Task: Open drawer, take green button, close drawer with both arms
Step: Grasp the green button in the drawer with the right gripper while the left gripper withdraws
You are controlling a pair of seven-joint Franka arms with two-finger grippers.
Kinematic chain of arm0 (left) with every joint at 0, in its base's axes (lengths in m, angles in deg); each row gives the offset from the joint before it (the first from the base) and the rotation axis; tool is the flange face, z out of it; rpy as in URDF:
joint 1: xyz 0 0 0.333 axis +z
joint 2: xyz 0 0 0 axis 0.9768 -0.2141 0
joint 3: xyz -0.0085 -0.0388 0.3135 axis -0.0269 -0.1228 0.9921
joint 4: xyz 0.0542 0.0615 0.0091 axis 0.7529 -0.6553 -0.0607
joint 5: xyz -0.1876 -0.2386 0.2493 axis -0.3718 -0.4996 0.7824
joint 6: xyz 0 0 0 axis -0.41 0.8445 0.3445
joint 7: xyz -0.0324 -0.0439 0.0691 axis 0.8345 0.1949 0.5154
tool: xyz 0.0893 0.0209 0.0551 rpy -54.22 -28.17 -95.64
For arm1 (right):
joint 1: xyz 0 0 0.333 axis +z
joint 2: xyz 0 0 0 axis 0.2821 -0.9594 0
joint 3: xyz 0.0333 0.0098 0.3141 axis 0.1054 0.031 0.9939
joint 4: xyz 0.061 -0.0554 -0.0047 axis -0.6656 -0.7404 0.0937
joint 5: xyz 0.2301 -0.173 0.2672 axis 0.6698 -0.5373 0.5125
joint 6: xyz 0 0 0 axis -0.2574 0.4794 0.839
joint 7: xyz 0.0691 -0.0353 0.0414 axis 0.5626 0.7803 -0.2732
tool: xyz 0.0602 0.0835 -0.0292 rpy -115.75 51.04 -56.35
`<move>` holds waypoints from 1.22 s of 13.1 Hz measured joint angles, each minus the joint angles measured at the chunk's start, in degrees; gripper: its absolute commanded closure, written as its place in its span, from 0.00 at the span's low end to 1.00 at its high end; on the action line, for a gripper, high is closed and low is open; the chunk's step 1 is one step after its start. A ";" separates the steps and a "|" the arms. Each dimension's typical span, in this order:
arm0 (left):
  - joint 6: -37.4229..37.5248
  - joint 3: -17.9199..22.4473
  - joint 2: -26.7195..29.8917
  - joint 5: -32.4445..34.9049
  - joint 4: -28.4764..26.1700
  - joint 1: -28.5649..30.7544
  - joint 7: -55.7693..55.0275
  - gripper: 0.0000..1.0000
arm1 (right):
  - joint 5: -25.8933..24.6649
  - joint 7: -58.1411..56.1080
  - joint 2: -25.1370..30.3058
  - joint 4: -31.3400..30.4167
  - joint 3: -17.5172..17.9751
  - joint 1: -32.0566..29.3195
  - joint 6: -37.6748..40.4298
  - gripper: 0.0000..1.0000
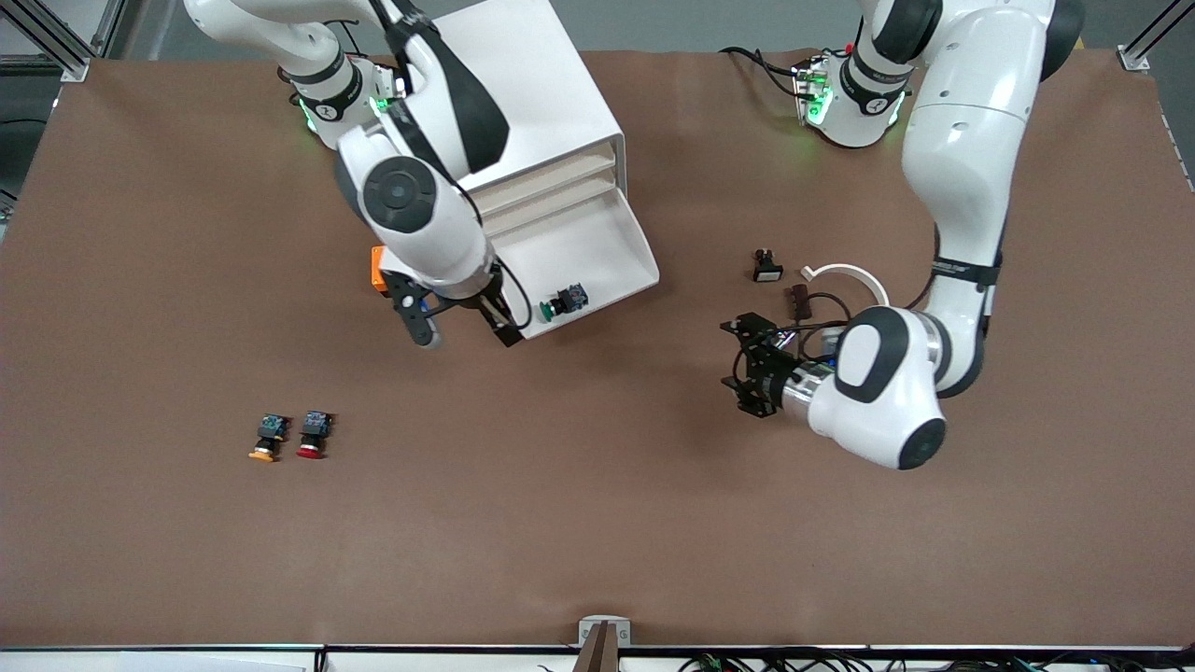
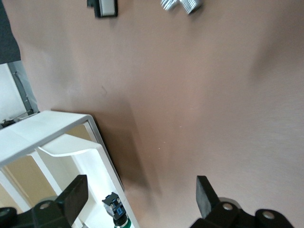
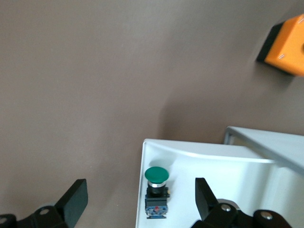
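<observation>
The brown table [image 1: 597, 523] carries a white drawer cabinet [image 1: 551, 121] at the right arm's end, near the bases, with its lowest drawer [image 1: 624, 250] pulled out toward the front camera and standing open. The two arms are the next largest things: the right arm reaches down over the cabinet, and the right gripper [image 1: 462, 322] hangs over the drawer's front corner and the bare table just beside it, fingers spread wide with nothing between them. The left gripper [image 1: 747, 366] hovers over bare table toward the left arm's end, well apart from the drawer, its fingers also parted and empty; this arm is moving. The button [image 1: 563, 301] lies on its side on the drawer floor, close against the front lip, its green cap pointing toward the right gripper and its black-and-blue body pointing away, so its long axis runs roughly along that lip. In the right wrist view the button [image 3: 156, 192] sits between the two open fingers [image 3: 73, 199], cap leading, which suggests the right gripper is much the nearer and better lined up for the pick. Near the front camera, a yellow-capped button [image 1: 268, 438] and a red-capped button [image 1: 314, 434] rest side by side on the table, well apart from the drawer.
</observation>
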State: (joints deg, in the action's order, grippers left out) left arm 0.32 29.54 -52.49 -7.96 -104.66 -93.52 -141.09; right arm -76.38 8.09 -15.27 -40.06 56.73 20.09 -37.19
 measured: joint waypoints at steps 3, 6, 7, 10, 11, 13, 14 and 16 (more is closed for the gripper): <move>0.58 0.02 2.43 5.34 0.32 1.19 3.40 0.00 | 0.00 2.78 -1.71 -4.15 -0.03 2.80 -8.07 0.00; 0.66 -0.05 5.99 10.02 0.60 0.72 7.77 0.01 | 0.00 4.54 -1.96 -7.61 -0.05 5.25 -12.45 0.00; 0.83 -0.13 7.19 12.37 0.60 0.34 10.73 0.00 | 0.00 5.38 -1.97 -8.55 -0.04 5.96 -13.77 0.00; 1.09 -0.24 8.87 15.96 0.55 -1.73 15.03 0.00 | 0.00 7.32 -2.92 -9.55 -0.05 7.86 -15.68 0.03; 1.09 -0.25 8.86 16.21 0.52 -2.20 17.28 0.00 | 0.00 7.47 -3.56 -9.75 -0.07 8.22 -16.41 0.05; 1.08 -0.26 8.87 16.29 0.43 -2.41 23.16 0.00 | 0.00 7.50 -5.07 -9.87 -0.06 9.01 -18.13 0.18; 1.08 -0.25 8.93 16.58 0.43 -2.36 25.05 0.00 | 0.00 7.51 -5.68 -9.87 -0.07 9.38 -18.62 0.25; 1.08 -0.36 9.13 18.82 0.43 -2.87 27.99 0.00 | 0.00 7.42 -6.16 -9.86 -0.14 9.61 -18.76 0.37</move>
State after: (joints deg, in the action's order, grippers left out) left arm 1.41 29.18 -43.35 10.85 -104.23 -96.39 -113.11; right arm -76.38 15.52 -21.43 -49.93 56.59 29.71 -55.95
